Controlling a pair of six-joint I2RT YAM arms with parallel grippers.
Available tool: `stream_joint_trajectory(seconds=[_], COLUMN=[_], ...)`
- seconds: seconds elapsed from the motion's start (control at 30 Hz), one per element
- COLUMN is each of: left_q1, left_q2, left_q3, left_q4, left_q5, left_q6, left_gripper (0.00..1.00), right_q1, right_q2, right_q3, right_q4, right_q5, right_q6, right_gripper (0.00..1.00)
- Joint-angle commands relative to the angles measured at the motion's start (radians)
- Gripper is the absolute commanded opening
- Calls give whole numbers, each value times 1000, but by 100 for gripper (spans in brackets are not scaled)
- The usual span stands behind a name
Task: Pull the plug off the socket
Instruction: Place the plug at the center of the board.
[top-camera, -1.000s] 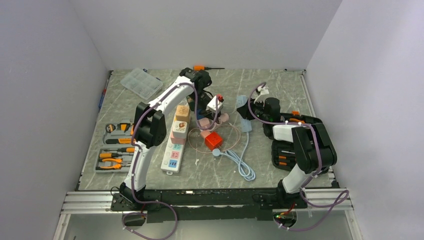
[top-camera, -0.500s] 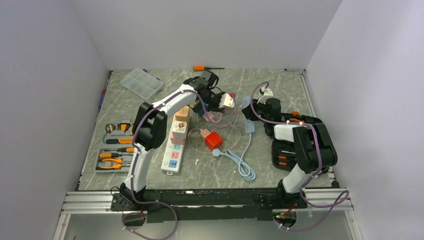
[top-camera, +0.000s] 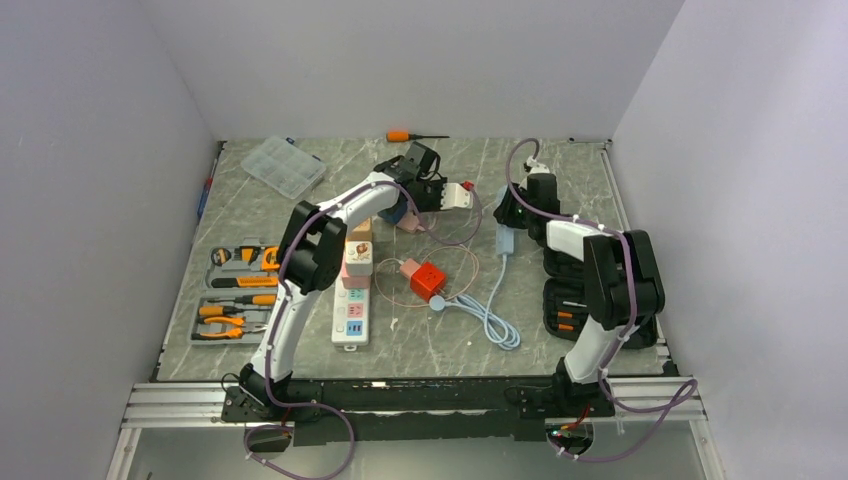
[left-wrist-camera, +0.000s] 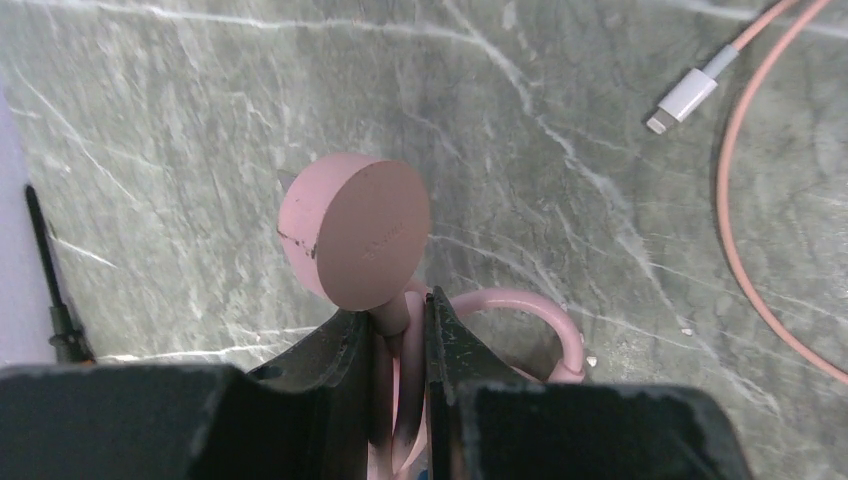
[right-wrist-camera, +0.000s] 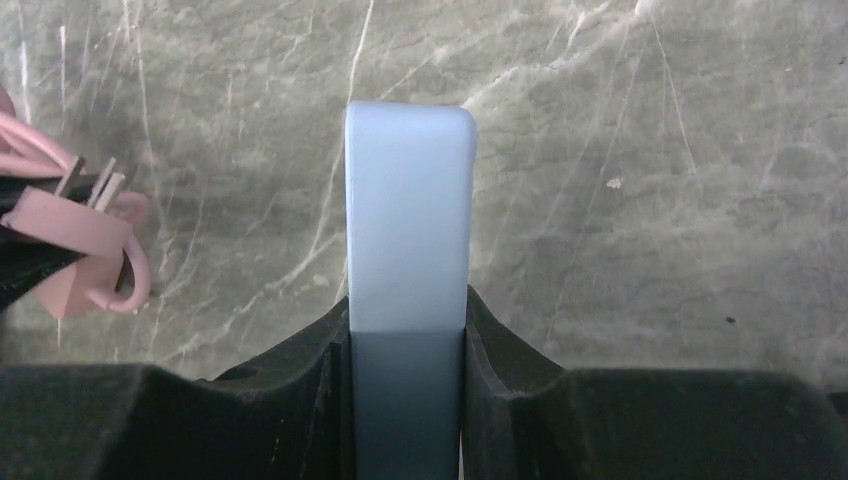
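My left gripper (left-wrist-camera: 398, 312) pinches the pink plug (left-wrist-camera: 360, 232) by its neck, prongs free of the socket (top-camera: 352, 305); I have my right gripper (right-wrist-camera: 407, 310) clamped on the socket, a pale blue block (right-wrist-camera: 408, 200)

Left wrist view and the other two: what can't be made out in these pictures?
Left wrist view: the prongs of the pink plug, turned away behind its round face.
Right wrist view: the lower end of the pale blue block, hidden between the jaws; only one narrow side shows.
Top view: the far end of the power strip, covered by the left arm; its outlets are too small to read.
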Motion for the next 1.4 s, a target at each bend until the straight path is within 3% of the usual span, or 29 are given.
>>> stream_joint_trajectory(seconds=[0.0,0.07,0.17,0.33,0.43,0.5,0.57,0.6,0.63,0.77,0.9,0.97,1.1,1.23,1.37], left_q1=[10,11,10,11,10,10,11,10,10,10,10,10,9,37,61], left_q2=[6,12,38,-17,-19,-5,0,-6,-19,-112,-207,-265,-404,-616,-769], left_q3=[27,51,126,10,1,50,90,101,99,65,129,146,119,-86,-354], left_q4=[14,-13,-111,-57,-78,-128,-178,-203,-221,-260,-417,-501,-627,-664,-660], left_q5=[-107,-97,-90,-129,-156,-167,-168,-162,-150,-144,-191,-247,-426,-456,-483], left_q6=[-73,-132,-195,-203,-228,-257,-296,-307,-318,-363,-421,-439,-492,-525,-553], left_gripper=[9,17,23,37,55,61,77,94,99,99,99,99,99,99,99], right_q1=[-6,-6,-6,-7,0,28,82,120,173,365,453,470,532,556,556], right_q2=[46,53,66,121,48,-67,-181,-229,-276,-411,-541,-595,-740,-805,-707], right_q3=[112,133,168,261,206,133,74,53,35,-26,-172,-242,-376,-443,-488], right_q4=[-146,-173,-206,-348,-335,-305,-315,-339,-370,-515,-537,-529,-515,-484,-355], right_q5=[10,32,77,163,178,170,178,188,212,330,302,267,244,245,208], right_q6=[62,68,65,51,67,79,81,83,82,129,250,301,369,380,399], right_gripper=[33,39,44,52,54,54,52,51,50,48,37,27,21,19,17])
